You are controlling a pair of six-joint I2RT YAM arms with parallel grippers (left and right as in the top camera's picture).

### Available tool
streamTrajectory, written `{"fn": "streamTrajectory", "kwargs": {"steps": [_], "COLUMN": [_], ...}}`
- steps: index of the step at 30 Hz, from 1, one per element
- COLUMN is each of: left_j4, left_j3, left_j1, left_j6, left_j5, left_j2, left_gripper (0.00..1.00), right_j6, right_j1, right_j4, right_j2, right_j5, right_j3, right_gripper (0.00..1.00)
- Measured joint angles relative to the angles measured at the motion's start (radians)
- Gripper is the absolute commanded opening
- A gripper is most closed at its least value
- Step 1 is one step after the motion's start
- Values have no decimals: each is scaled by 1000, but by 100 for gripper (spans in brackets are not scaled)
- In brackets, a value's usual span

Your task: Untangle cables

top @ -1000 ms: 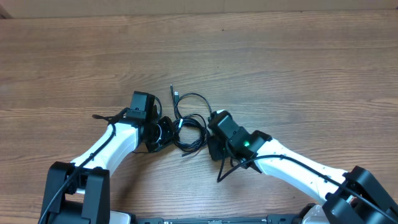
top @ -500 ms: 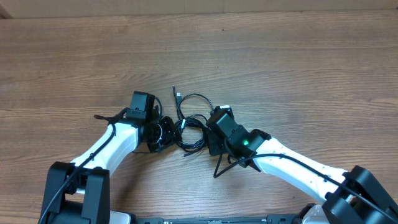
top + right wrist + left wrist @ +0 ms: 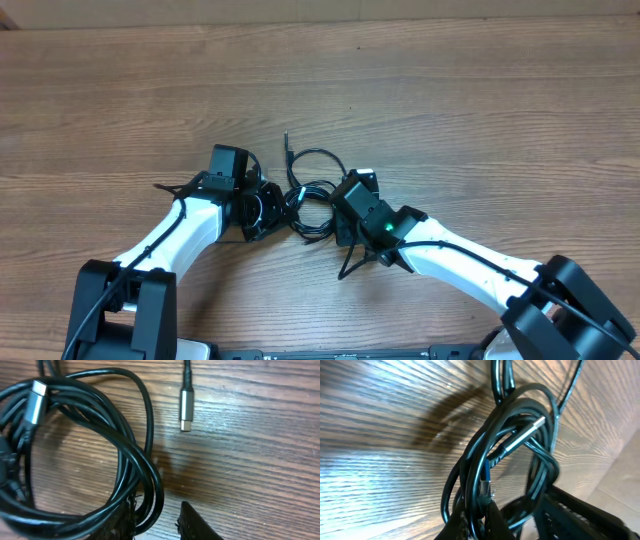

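Wooden table [image 3: 450,100] from overhead, black cables [image 3: 308,195] knotted in a heap mid-table, wedged between left gripper [image 3: 272,203] and right gripper [image 3: 338,208], one end straying toward the far edge. From left wrist, left gripper [image 3: 479,522] clamped tight on cables [image 3: 547,467], silver plug [image 3: 522,435] poking through the loops. From right wrist, right gripper [image 3: 155,519] partly open with the coil's edge between its fingers, grip uncertain; cables [image 3: 127,455] coiled at left, loose plug [image 3: 186,407] lying apart on bare wood.

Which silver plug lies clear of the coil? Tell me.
The plug on bare wood, top centre of right wrist view; the other plug overlaps the coil.
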Motion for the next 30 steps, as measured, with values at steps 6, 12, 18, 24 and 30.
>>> {"fn": "streamTrajectory", "kwargs": {"steps": [6, 12, 18, 24, 30], "left_j4": [91, 175, 177, 157, 29], "left_j3": [-2, -2, -2, -2, -2], "left_j1": [1, 9, 6, 6, 4], "left_j6": [-35, -40, -43, -42, -47], "left_j5": [76, 173, 242, 220, 64], "left_j2": [4, 6, 6, 6, 6], "left_gripper": [4, 4, 4, 7, 44], "right_j6": [9, 90, 237, 288, 301], "right_j1": [-8, -26, -69, -95, -97], "right_j4": [8, 58, 39, 27, -5], "right_j2": [4, 17, 62, 78, 76], "right_j5": [5, -88, -142, -159, -169], "right_j3": [0, 0, 3, 3, 14], "right_gripper": [32, 27, 36, 46, 55]}}
